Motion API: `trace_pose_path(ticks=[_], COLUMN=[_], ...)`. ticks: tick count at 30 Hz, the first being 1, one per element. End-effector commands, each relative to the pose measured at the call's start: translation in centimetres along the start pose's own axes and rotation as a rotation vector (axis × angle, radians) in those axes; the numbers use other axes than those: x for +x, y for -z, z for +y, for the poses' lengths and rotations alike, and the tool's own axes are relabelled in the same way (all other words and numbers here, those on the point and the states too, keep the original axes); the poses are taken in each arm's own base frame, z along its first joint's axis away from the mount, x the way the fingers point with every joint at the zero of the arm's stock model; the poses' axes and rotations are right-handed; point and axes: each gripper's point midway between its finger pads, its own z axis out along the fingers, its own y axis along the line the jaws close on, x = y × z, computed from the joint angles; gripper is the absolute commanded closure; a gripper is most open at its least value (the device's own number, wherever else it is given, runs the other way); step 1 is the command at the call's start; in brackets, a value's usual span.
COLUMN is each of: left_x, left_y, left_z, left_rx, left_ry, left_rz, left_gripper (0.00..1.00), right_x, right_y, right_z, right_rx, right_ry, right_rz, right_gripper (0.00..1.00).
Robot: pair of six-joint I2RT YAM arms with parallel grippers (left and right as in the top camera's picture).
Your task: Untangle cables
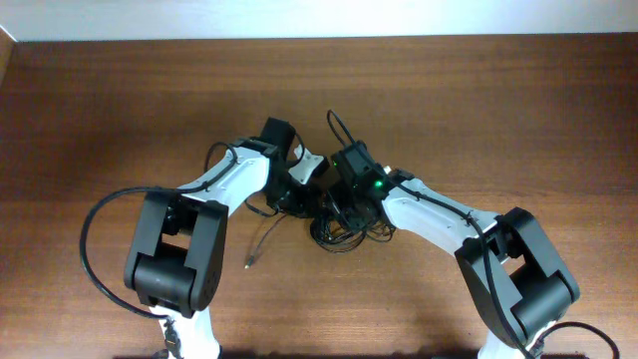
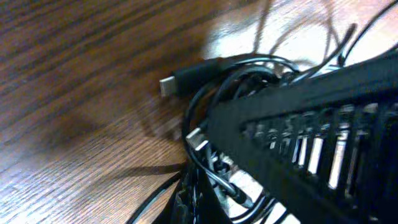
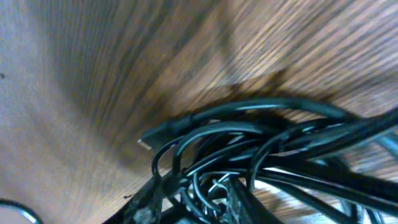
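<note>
The cables [image 1: 339, 227] are a knotted bundle of thin black wires on the wooden table between my two arms. One loose end with a metal tip [image 1: 249, 261] trails to the front left. My left gripper [image 1: 296, 196] is at the bundle's left edge. In the left wrist view its fingers [image 2: 194, 198] are pressed together with wires [image 2: 211, 118] running into them. A metal-tipped plug [image 2: 186, 78] lies just beyond. My right gripper [image 1: 349, 211] is over the bundle. In the right wrist view its fingers [image 3: 199, 199] are part open over a clump of wires [image 3: 249, 140].
The wooden table [image 1: 120, 110] stretches to all sides. The right arm's black body [image 2: 311, 124] fills much of the left wrist view, very near the left gripper. A thin wire loop [image 1: 339, 128] sticks up behind the right wrist. Thicker arm cables [image 1: 95, 224] hang by the left arm.
</note>
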Motion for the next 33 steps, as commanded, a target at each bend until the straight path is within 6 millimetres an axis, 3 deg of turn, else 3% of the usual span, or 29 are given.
trace_pose_path(ticks=[1,4,10,12,14,16,23,27,31,33], left_x=[0.0,0.1,0.4,0.6,0.5,0.6,0.4,0.4,0.4,0.3], left_y=[-0.3,-0.3,-0.8,-1.2,-1.2,-1.2,-1.2,-1.2,-1.2,-0.9], left_z=[1.6,1.6,1.9,1.9,1.9,1.9,1.6,1.5,1.5,1.5], left_rx=[-0.075,-0.076,-0.073,-0.065,-0.061,-0.062,-0.042,-0.039,-0.038,-0.011], left_ry=[0.069,0.068,0.079,0.085,0.085,0.085,0.085,0.085,0.089,0.102], left_rz=[0.013,0.013,0.031,0.041,0.04,0.041,0.036,0.035,0.034,0.024], left_gripper=[1.0,1.0,1.0,1.0,1.0,1.0,1.0,1.0,1.0,1.0], right_x=[-1.8,-2.2,-2.2,-2.3,-2.4,-2.2,-2.6,-3.0,-4.2,-5.4], right_y=[-0.8,-0.7,-0.7,-0.7,-0.7,-0.6,5.0,5.0,5.2,5.7], right_z=[-2.6,-2.7,-2.7,-2.7,-2.8,-2.6,1.2,-0.2,-1.1,-3.7], right_rx=[0.089,0.091,0.091,0.091,0.095,0.092,-0.075,-0.017,0.016,0.11], right_ry=[-0.02,-0.02,-0.019,-0.019,-0.008,0.06,0.386,0.403,0.534,0.571], right_rz=[-0.104,-0.125,-0.129,-0.132,-0.135,-0.118,-0.046,-0.045,-0.048,-0.016], right_gripper=[0.65,0.6,0.6,0.72,0.96,0.96,0.96,0.96,0.96,0.96])
